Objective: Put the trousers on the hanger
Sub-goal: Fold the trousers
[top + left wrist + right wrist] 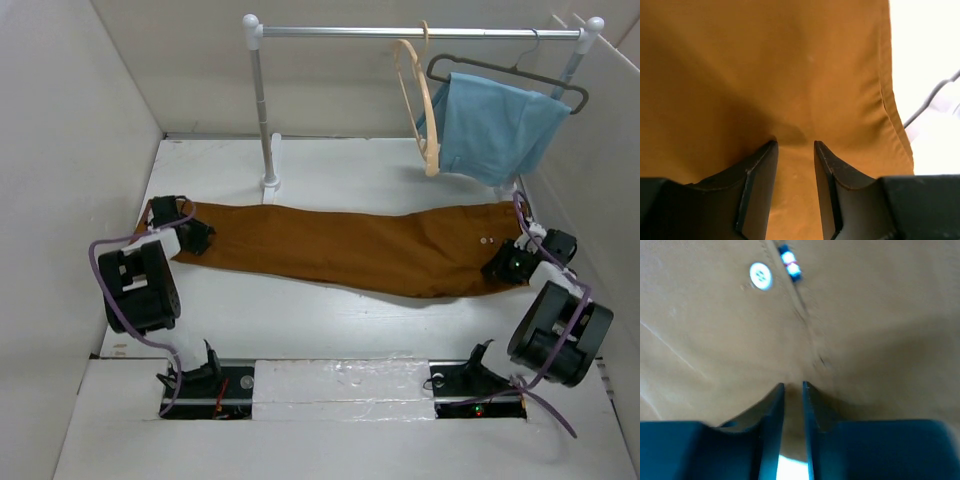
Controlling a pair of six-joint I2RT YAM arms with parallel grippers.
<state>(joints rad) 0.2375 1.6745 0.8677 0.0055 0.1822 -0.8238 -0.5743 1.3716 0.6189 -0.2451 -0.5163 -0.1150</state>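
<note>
The trousers (340, 250) lie flat across the table (350, 330), legs to the left and waist to the right, well short of the hanger (428, 110). The hanger hangs on the rail (400, 32) beside a grey hanger (505, 72) that carries a blue cloth (495, 125). The right gripper (503, 264) sits at the waist edge, its jaws slightly open, not yet clamped on the trousers. The left gripper (196, 238) is at the leg ends, jaws partly spread with the tips pressed into flat cloth, and it seems to hold nothing yet. The step in hand appears to be securing both ends. To do it well, the left should probably close on all the layers near the hem before anything rises. Then both arms should lift together, keeping the cloth level and lightly taut so that neither end slips. The hanger faces nearly edge-on and would swing if knocked, so feeding the legs over its bar calls for a slow approach. No writing is readable. Near a white button (760, 276) there is a small blue, white and red tab (790, 262), too blurred to make out.
</note>
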